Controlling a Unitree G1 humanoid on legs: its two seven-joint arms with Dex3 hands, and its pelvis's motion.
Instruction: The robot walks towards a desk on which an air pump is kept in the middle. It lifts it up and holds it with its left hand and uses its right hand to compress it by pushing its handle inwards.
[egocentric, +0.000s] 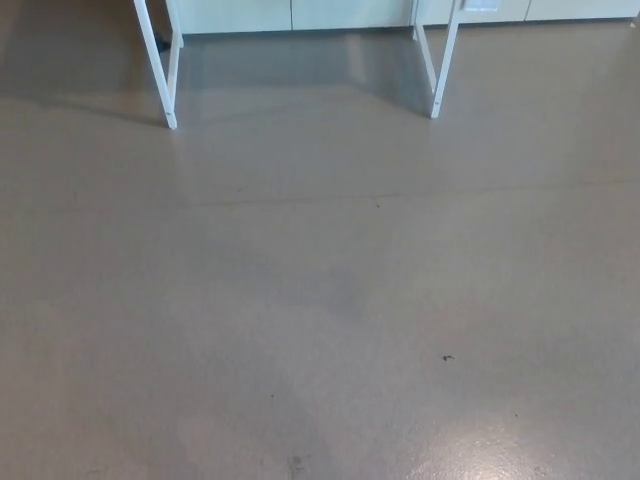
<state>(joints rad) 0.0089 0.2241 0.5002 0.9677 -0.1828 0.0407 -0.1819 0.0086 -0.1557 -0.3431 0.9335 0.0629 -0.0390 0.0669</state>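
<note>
Desk legs, two white angled pairs, stand at the top of the head view, one at left (160, 75) and one at right (438, 70); the desktop and the air pump lie outside the picture, as do both hands. Grey-brown floor (320, 300) fills the rest, with a pale cabinet base (300, 15) running behind the legs and a small dark speck (447, 357) on the floor.

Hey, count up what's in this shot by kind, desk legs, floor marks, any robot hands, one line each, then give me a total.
White desk leg frames: 2, left and right
Dark specks on the grey floor: 1 clear one
Robot hands: 0
Air pump: 0, the desk top is out of frame
Total: 3
</note>
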